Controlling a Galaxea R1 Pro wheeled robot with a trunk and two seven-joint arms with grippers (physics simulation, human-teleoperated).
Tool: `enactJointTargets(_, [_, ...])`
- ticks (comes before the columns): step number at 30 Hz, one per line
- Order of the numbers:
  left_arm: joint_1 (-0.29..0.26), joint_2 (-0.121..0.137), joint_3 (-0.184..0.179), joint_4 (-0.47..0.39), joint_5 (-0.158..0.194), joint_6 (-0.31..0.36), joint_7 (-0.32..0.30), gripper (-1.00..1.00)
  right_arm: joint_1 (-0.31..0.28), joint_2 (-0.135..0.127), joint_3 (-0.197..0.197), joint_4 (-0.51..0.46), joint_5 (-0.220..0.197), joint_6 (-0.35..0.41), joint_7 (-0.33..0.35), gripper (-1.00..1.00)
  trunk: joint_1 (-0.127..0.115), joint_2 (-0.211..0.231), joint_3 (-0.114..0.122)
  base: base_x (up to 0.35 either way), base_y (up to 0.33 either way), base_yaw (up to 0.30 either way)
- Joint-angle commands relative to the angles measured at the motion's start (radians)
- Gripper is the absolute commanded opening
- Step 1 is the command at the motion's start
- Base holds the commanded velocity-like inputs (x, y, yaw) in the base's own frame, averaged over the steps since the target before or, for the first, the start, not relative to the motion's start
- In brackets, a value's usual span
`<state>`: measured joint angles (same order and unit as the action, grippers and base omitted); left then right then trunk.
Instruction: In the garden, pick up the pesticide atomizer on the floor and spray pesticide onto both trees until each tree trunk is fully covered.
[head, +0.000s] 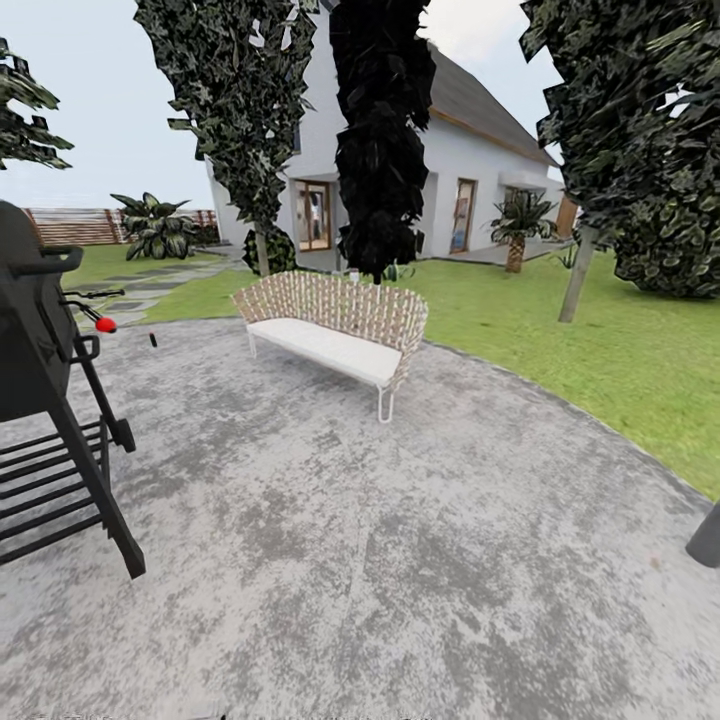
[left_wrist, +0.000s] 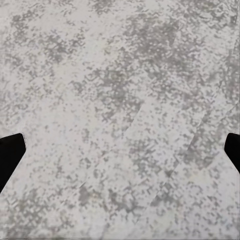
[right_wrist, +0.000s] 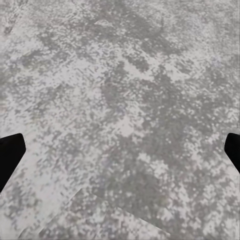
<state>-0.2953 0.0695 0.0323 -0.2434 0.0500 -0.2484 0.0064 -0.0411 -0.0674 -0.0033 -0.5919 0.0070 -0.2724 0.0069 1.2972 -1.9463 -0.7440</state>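
Observation:
I stand on a mottled grey paved patio (head: 380, 540). The garden lawn (head: 610, 350) lies beyond it, with grey stepping stones (head: 150, 285) and a slatted wooden fence (head: 70, 226) at the far left. The pesticide atomizer and the thick-trunked trees are out of view. The trees ahead are dark narrow ones (head: 380, 140) with thin trunks. My left gripper (left_wrist: 120, 150) is open over bare paving, as is my right gripper (right_wrist: 120, 150). Nothing is between the fingers of either.
A wicker bench (head: 335, 325) with a white seat stands ahead on the patio. A black grill (head: 45, 400) on a stand is close at the left, a small red knob (head: 105, 324) beside it. A white house (head: 450, 190) is behind. A dark post (head: 705, 535) sits at the right edge.

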Motion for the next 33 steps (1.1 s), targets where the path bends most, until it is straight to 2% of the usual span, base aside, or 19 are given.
enactJointTargets(1, [-0.001, 0.000, 0.001, 0.001, 0.005, -0.003, 0.000, 1.00, 0.000, 0.000, 0.000, 0.001, 0.001, -0.003, 0.001, 1.00, 0.004, -0.008, -0.005, 0.000, 0.000, 0.168])
enactJointTargets(12, [-0.001, 0.000, 0.000, 0.001, 0.005, -0.003, 0.000, 1.00, 0.000, 0.000, 0.000, 0.001, 0.001, -0.002, 0.001, 1.00, 0.046, -0.085, -0.055, 0.000, 0.000, 0.133])
enactJointTargets(22, [-0.001, 0.000, 0.000, 0.001, 0.005, -0.003, 0.000, 1.00, 0.000, 0.000, 0.003, 0.001, 0.001, -0.002, 0.001, 1.00, 0.084, -0.155, -0.102, 0.000, 0.000, 0.017])
enactJointTargets(33, [-0.001, 0.000, 0.000, 0.001, 0.005, -0.003, 0.000, 1.00, 0.000, 0.000, 0.005, 0.001, 0.002, -0.001, 0.001, 1.00, 0.084, -0.155, -0.120, 0.000, 0.000, 0.000])
